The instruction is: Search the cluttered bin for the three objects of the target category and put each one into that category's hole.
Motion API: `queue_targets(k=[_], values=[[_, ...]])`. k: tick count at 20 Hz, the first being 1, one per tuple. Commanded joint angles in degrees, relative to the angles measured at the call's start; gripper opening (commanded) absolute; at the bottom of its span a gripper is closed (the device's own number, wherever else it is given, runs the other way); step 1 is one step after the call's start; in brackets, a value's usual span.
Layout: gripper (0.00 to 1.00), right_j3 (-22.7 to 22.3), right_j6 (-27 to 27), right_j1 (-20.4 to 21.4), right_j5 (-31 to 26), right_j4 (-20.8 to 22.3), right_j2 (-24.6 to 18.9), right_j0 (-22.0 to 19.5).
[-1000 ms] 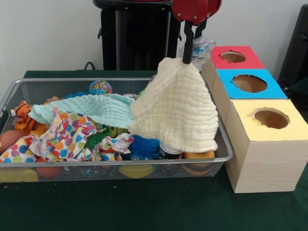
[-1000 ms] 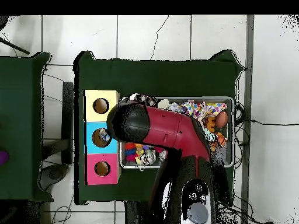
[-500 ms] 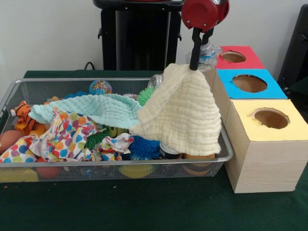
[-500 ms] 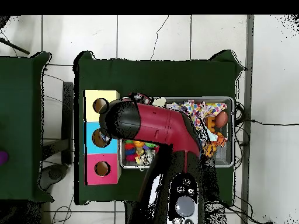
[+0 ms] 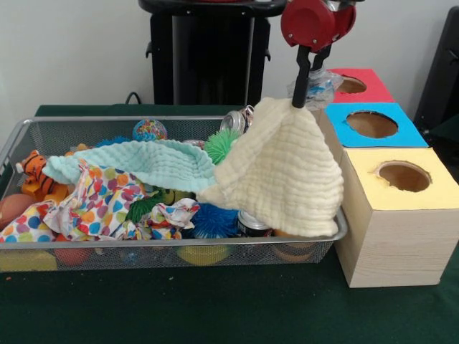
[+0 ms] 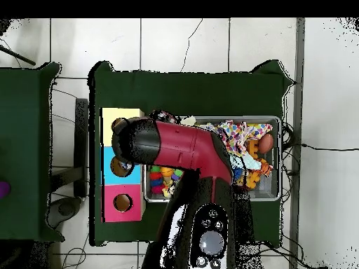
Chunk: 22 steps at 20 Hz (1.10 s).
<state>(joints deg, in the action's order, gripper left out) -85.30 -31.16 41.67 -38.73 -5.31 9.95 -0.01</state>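
My gripper [image 5: 299, 102] hangs from the red arm head and is shut on the peak of a cream waffle cloth [image 5: 283, 172]. The cloth drapes down like a tent over the right end of the wire bin [image 5: 179, 244], its hem at the rim beside the yellow box [image 5: 401, 208]. Behind that stand the blue box [image 5: 371, 123] and the red box [image 5: 351, 86], each with a round hole on top. In the overhead view the red arm [image 6: 175, 147] covers the gripper and reaches to the yellow box [image 6: 109, 119].
A mint cloth [image 5: 136, 161] and a polka-dot cloth [image 5: 93, 201] cover the bin's left and middle. A tiger toy [image 5: 34, 172], a green spiky ball [image 5: 221, 143], a blue spiky ball [image 5: 215, 218] and a can [image 5: 252, 223] show among the clutter. Clear plastic [image 5: 319, 82] is held between the gripper's fingers.
The gripper has carried the cream cloth to the right, toward the boxes. The green spiky ball and a can at the back of the bin have come into sight.
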Motion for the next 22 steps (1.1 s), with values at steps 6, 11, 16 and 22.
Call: queue_targets(k=[6,11,16,22], values=[[0.0,0.33,-21.0,-1.59,-6.7,-1.7,-0.51,0.56],[0.0,-1.1,-21.85,-1.15,-5.05,-1.18,-0.29,0.88],[0.0,-2.29,-22.37,-0.82,-3.65,-1.04,-0.26,1.2],[0.0,-4.78,-21.46,0.53,-1.28,-0.64,-0.27,0.83]])
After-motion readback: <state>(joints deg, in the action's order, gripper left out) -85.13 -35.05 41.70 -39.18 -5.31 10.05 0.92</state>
